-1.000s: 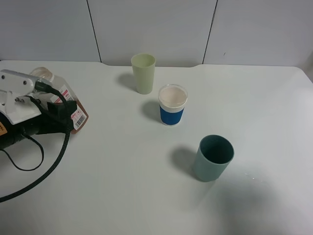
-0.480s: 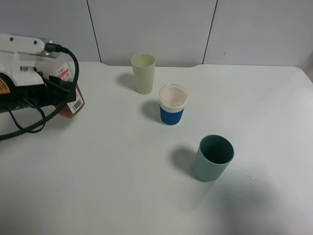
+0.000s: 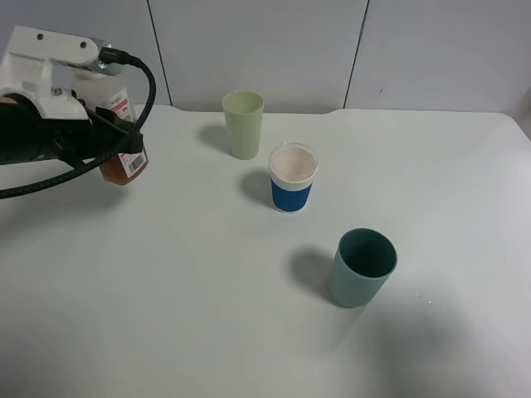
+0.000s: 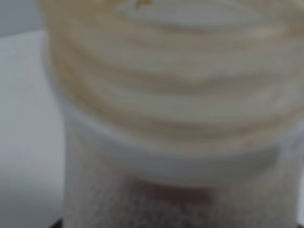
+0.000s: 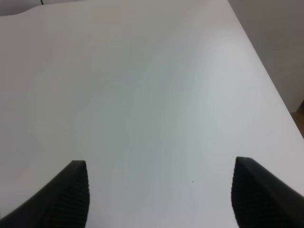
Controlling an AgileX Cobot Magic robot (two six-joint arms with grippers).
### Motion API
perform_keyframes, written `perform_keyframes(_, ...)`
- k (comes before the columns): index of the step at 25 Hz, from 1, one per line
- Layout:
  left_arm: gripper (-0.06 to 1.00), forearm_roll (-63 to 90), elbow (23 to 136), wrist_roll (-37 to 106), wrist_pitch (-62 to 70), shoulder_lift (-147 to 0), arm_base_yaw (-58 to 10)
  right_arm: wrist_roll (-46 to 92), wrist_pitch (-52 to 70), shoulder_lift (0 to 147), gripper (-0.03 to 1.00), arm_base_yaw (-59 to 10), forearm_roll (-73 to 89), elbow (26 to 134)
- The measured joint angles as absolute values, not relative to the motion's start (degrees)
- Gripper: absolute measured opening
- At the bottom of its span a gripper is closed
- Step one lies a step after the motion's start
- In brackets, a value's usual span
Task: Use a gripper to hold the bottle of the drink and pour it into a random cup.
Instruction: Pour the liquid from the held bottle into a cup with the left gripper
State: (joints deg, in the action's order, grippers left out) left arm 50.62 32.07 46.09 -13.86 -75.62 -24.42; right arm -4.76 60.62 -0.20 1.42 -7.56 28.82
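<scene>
My left gripper (image 3: 104,133) hangs above the table at the far left, shut on the bottle of the drink (image 3: 123,149). The bottle is lifted and roughly upright, with dark brown drink in its bottom and a red and white barcode label. Up close in the left wrist view the bottle (image 4: 175,118) fills the frame, blurred. The cup (image 3: 293,177), white with a blue band, stands near the table's middle, well right of the bottle. The right gripper (image 5: 159,194) is open over bare table; it does not show in the exterior high view.
A tall pale green cup (image 3: 243,123) stands behind and left of the blue-banded cup. A dark teal cup (image 3: 362,267) stands in front and to its right. A black cable (image 3: 91,166) loops from the left arm. The white table (image 3: 207,290) meets the wall behind.
The left gripper has risen from the table with the bottle, moved toward the back and slightly right, and the bottle has turned from tilted to roughly upright.
</scene>
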Motion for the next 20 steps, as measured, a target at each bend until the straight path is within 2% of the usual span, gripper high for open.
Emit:
perform_keyframes(6, 0.37, 83.6, 35.6, 83.3, -22.9, -75.7, -32.3, -4.8, 60.6, -0.2, 0.63, 1.4, -7.6, 28.8)
perform_keyframes(9, 0.37, 94.7, 38.2, 97.3, -28.0, -75.7, -35.8, -4.8, 60.6, -0.2, 0.63, 1.4, -7.6, 28.8)
perform_keyframes(12, 0.37, 98.4, 40.3, 102.4, -33.0, -75.5, -38.8, -4.8, 60.6, -0.2, 0.63, 1.4, -7.6, 28.8)
perform_keyframes(20, 0.37, 99.8, 43.0, 103.6, -36.6, -75.4, -42.0, -4.8, 60.6, -0.2, 0.63, 1.4, -7.6, 28.8)
